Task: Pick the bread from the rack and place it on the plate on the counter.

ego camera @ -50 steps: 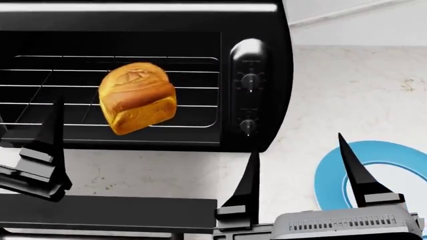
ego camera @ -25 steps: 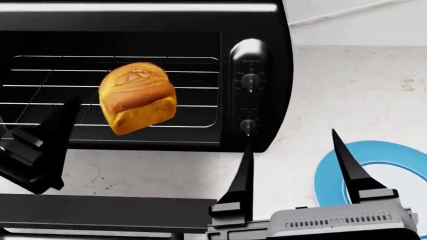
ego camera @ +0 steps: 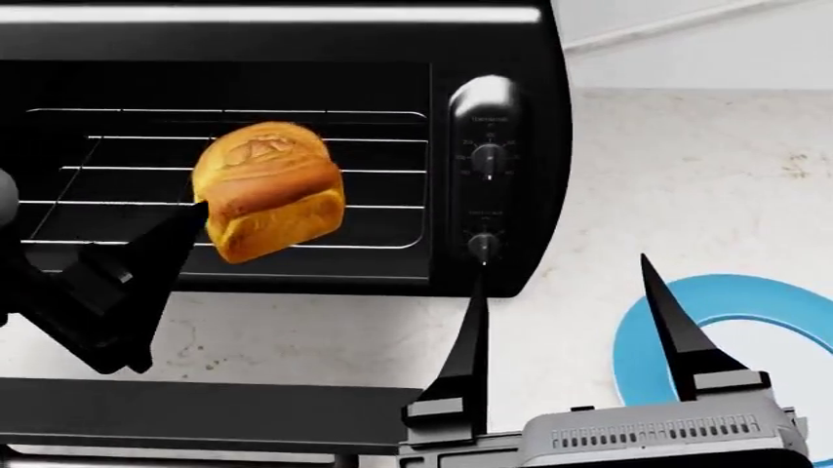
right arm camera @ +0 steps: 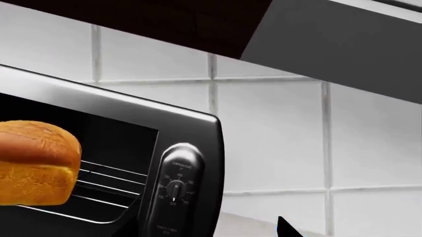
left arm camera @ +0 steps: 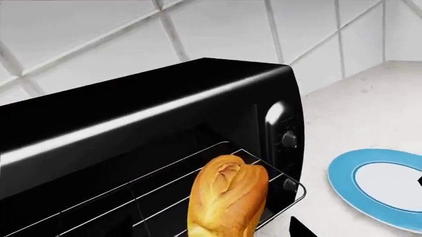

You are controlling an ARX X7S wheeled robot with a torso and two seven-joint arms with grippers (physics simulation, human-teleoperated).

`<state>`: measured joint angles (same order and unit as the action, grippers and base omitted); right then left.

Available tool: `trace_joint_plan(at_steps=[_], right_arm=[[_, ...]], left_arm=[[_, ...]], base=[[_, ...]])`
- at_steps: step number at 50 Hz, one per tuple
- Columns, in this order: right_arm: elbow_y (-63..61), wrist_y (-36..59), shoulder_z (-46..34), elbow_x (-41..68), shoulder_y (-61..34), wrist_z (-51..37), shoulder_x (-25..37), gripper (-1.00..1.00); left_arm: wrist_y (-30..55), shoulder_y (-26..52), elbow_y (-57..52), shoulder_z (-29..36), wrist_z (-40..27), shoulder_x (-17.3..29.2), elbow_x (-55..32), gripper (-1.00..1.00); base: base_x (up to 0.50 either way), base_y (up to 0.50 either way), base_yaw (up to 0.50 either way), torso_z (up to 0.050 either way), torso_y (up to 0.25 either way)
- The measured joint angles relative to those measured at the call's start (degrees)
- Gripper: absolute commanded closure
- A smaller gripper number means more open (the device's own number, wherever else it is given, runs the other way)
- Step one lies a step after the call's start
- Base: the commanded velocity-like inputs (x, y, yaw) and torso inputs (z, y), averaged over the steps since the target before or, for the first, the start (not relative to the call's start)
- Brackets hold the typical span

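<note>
Low at the head view's left, hovering just before the toaster oven (ego camera: 280,146): left gripper (ego camera: 131,283), jaw spread impossible to tell, holding nothing. Sitting on the rack (ego camera: 377,175): bread (ego camera: 267,190). Waiting beside the plate (ego camera: 729,331) on the counter (ego camera: 690,175): right gripper (ego camera: 573,322), prongs gaping wide, gripping nothing.

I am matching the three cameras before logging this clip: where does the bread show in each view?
Head view: the bread sits left of centre, on the rack in the open oven.
Left wrist view: bottom centre, on the rack's front edge, cut by the frame.
Right wrist view: at the left edge, partly cropped.
Shared landmark: the oven's knob panel, beside the bread in all three.
</note>
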<state>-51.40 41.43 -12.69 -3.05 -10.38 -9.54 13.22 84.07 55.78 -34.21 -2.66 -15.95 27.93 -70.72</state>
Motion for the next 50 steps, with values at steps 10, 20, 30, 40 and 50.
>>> trace_joint_plan(at_steps=[10,20,30,40,50], right_arm=[[-0.50,0.66,-0.43,0.05,-0.39,-0.26,0.13,-1.00],[-1.03,1.14,-0.40,0.31,-0.61,-0.45,0.30,-1.00],[-1.32,1.21,-0.26,0.64,-0.74,-0.64,0.46,-1.00],[-1.80,1.79,-0.61,0.71,-1.15,-0.84,0.65,-1.00],[-2.04,2.15,-0.95,0.75,-1.37,-1.06,0.89,-1.00]], left_arm=[[-2.74,1.40,3.40,4.51,3.10,0.84,2.46,-1.00],[-6.80,1.94,7.23,9.88,7.12,1.25,7.26,-1.00],[-9.94,2.53,10.57,14.71,10.86,1.69,11.18,-1.00],[-11.67,3.74,13.17,18.81,13.55,1.46,13.73,-1.00],[-12.28,5.25,14.87,21.74,15.02,1.07,15.21,-1.00]], base=[[0.00,0.00,0.00,0.000,0.000],[0.00,0.00,0.00,0.000,0.000],[0.00,0.00,0.00,0.000,0.000],[0.00,0.00,0.00,0.000,0.000],[0.00,0.00,0.00,0.000,0.000]])
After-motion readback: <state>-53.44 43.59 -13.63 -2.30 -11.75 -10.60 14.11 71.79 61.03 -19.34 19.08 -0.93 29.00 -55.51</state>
